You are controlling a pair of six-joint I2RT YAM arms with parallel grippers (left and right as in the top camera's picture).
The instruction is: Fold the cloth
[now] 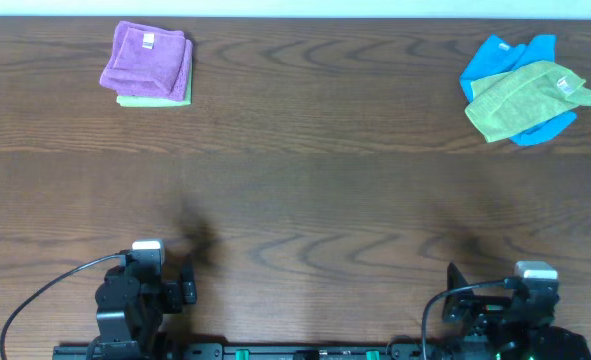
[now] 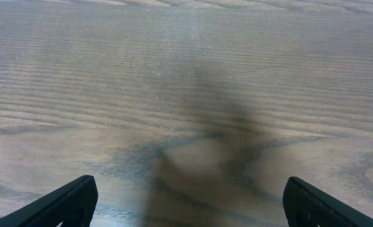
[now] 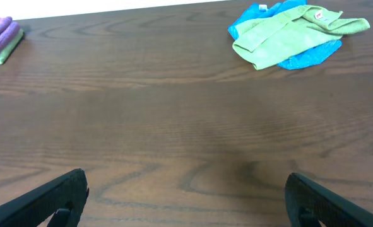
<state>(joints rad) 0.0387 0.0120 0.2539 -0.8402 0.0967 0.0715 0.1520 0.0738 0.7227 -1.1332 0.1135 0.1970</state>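
Note:
The lime-green cloth (image 1: 528, 97) lies rumpled at the table's far right, on top of a bright blue cloth (image 1: 505, 58). Its small white tag (image 1: 566, 85) shows near its right edge. It also shows in the right wrist view (image 3: 286, 39), far ahead and to the right. My left gripper (image 1: 188, 286) sits at the near left edge, open and empty over bare wood (image 2: 186, 205). My right gripper (image 1: 457, 285) sits at the near right edge, open and empty (image 3: 186, 202). Both are far from the cloth.
A folded purple cloth (image 1: 147, 58) rests on a folded green one (image 1: 155, 101) at the far left, also in the right wrist view (image 3: 0, 34). The dark wooden table (image 1: 305, 190) spans the view, its far edge along the top.

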